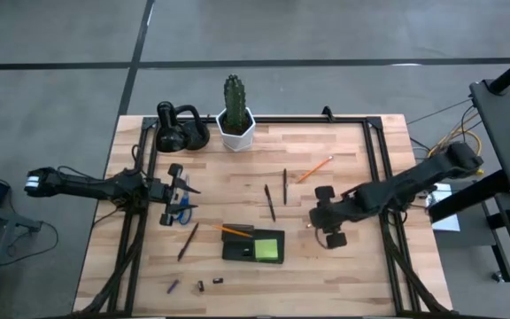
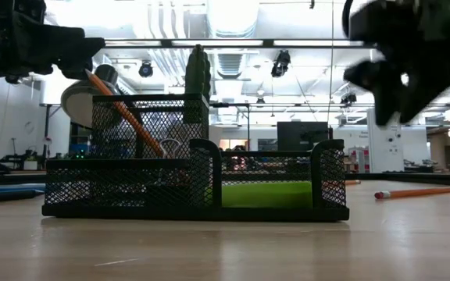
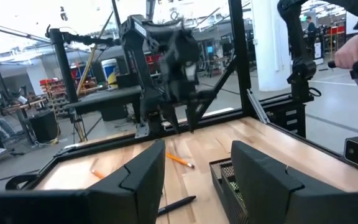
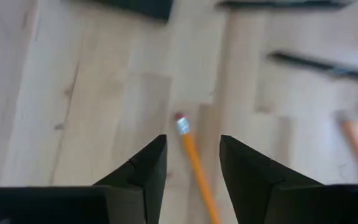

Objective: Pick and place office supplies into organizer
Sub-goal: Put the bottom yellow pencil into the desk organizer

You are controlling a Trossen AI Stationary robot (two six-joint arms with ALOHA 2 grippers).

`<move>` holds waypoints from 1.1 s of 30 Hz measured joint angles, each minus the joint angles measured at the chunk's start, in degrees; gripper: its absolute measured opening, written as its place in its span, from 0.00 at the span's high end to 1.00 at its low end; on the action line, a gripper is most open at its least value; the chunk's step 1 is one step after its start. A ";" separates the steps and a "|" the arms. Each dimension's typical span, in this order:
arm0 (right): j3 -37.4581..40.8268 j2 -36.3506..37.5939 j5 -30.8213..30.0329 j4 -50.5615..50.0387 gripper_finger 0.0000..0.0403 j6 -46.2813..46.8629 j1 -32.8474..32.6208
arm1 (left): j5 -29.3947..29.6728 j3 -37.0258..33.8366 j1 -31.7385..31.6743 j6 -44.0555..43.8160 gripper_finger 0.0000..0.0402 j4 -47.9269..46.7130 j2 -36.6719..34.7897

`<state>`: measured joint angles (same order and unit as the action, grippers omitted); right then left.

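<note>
The black mesh organizer (image 1: 253, 245) stands near the table's front middle, with a lime-green pad (image 1: 266, 249) in one compartment and an orange pencil (image 2: 123, 113) leaning in another. My right gripper (image 4: 193, 144) hangs open, pointing steeply down, above an orange pencil (image 4: 194, 162) that lies on the table between its fingers, untouched. Another pencil (image 1: 313, 169) and two dark pens (image 1: 270, 202) lie behind the organizer. My left gripper (image 1: 184, 188) waits open and level at the left, over blue-handled scissors (image 1: 180, 213).
A white cactus pot (image 1: 235, 120) and a black desk gadget (image 1: 180, 128) stand at the far edge. A pen (image 1: 188, 241) lies left of the organizer, and small dark clips (image 1: 200, 286) lie near the front edge. Black frame rails (image 1: 374, 159) run along the table's sides.
</note>
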<state>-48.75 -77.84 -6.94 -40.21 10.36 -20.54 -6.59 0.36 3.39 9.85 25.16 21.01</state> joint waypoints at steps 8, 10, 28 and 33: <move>-2.46 -11.79 1.41 -0.29 0.67 -4.03 1.64 | 0.02 0.00 -0.01 0.02 0.58 0.03 0.24; -3.45 -13.48 1.42 -0.27 0.68 -4.63 2.37 | 0.07 0.00 -0.01 0.02 0.58 0.16 0.24; -2.87 -16.17 5.53 -2.60 0.74 -6.27 5.80 | 0.99 0.00 0.01 0.07 0.58 0.03 0.33; -1.31 -16.17 5.55 -1.88 0.74 -5.56 5.83 | 1.03 0.00 0.00 0.07 0.58 0.06 0.32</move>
<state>-50.06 -94.02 -1.39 -42.08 4.80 -14.71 -5.56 0.36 3.39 9.91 25.21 21.33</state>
